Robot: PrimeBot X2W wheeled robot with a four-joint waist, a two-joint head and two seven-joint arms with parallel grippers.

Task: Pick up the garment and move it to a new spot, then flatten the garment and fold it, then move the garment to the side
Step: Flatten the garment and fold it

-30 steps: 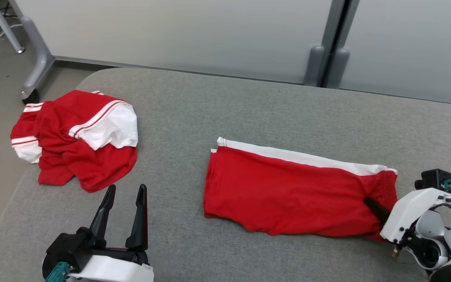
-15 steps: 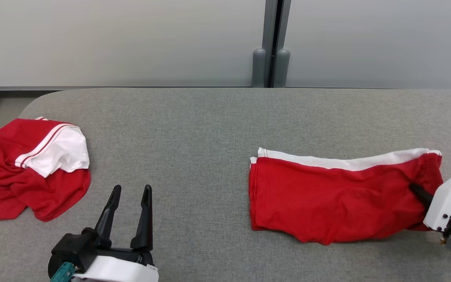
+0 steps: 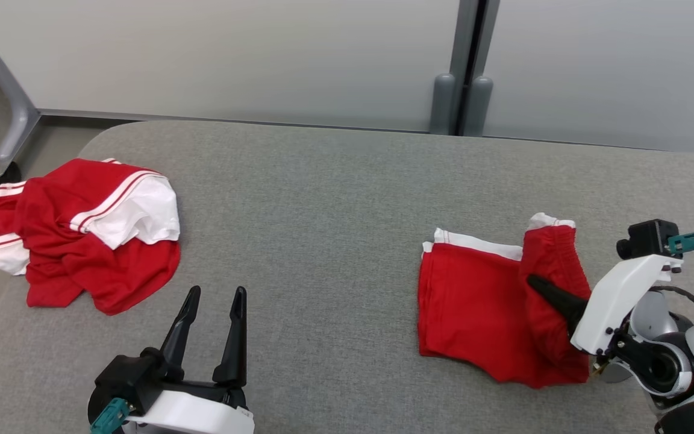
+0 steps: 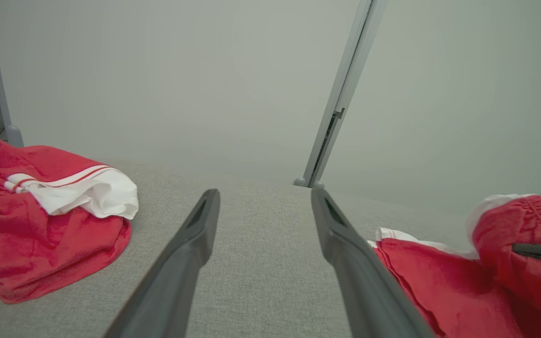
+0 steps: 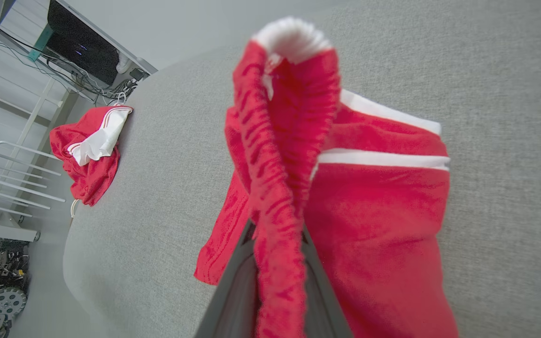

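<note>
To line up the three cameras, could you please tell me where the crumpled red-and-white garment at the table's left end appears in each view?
Head view: the crumpled garment lies at the left, at middle height, on the table.
Left wrist view: at the left edge, middle to lower part.
Right wrist view: small, at the left, around middle height.
Shared landmark: the red shorts, to its right in every picture.

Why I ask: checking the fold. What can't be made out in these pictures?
- Right jaws: one sits under the shorts' waistband in the head view; the cloth covers the tips in the right wrist view.
- Shorts' lower layers: head view, covered by the top layer.
- Pile: crumpled, garment type unclear; the left wrist view's edge cuts it.
</note>
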